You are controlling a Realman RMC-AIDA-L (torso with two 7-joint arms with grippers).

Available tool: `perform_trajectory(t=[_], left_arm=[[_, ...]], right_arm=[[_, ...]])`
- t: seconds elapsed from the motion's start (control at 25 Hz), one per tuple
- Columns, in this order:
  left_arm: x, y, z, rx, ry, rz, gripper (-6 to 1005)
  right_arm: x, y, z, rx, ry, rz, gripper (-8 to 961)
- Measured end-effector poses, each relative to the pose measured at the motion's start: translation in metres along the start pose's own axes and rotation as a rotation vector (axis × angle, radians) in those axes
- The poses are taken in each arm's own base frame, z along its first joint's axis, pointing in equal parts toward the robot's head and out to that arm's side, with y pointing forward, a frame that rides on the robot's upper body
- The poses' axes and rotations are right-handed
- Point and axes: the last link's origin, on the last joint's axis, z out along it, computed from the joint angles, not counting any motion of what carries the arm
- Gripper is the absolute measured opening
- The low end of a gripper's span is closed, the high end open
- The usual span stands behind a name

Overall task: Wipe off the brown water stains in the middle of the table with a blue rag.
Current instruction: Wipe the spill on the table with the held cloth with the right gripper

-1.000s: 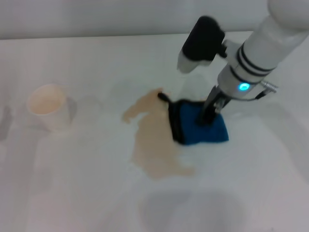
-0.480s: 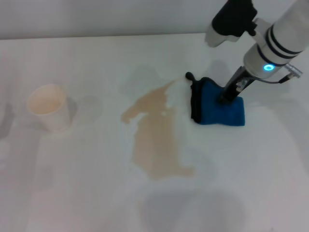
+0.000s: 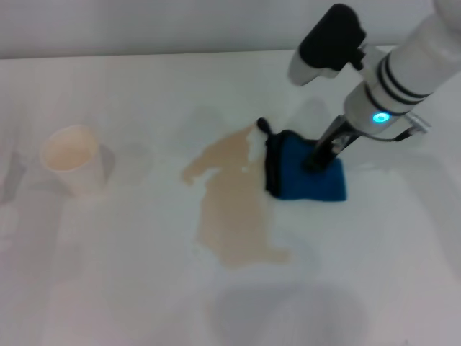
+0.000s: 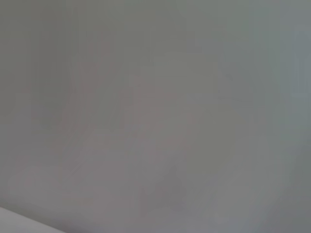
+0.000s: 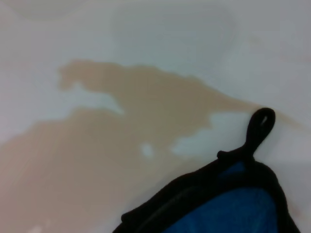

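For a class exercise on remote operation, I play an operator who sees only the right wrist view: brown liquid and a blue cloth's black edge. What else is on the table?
Observer: A white paper cup stands on the table, well to the robot's left of the brown water stains.
Operator: Where is the right gripper?
Observer: The right gripper holds the blue rag pinched in its jaws, near its middle.
Operator: Does the rag cover the spill?
Observer: No. Only its black-trimmed edge meets the stain's right side; most of the puddle lies bare.
Operator: And the left arm?
Observer: It does not appear in the head view, and its wrist camera shows only a blank grey surface.
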Motion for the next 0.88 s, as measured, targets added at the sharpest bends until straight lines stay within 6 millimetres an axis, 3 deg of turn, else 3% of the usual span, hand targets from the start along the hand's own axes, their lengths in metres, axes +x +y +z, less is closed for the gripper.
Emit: perform_trajectory(t=[0.48,0.88], left_arm=[[0.0,0.002,0.002,-0.006,0.002,-0.001,876],[0.001,0.002,0.003,-0.008,0.004,0.0,877]], right_arm=[[-0.018,0.054,0.012,-0.156,-0.008,-0.092,56],[-0.032,0.069,0.017,-0.179,-0.108,-0.086,55]])
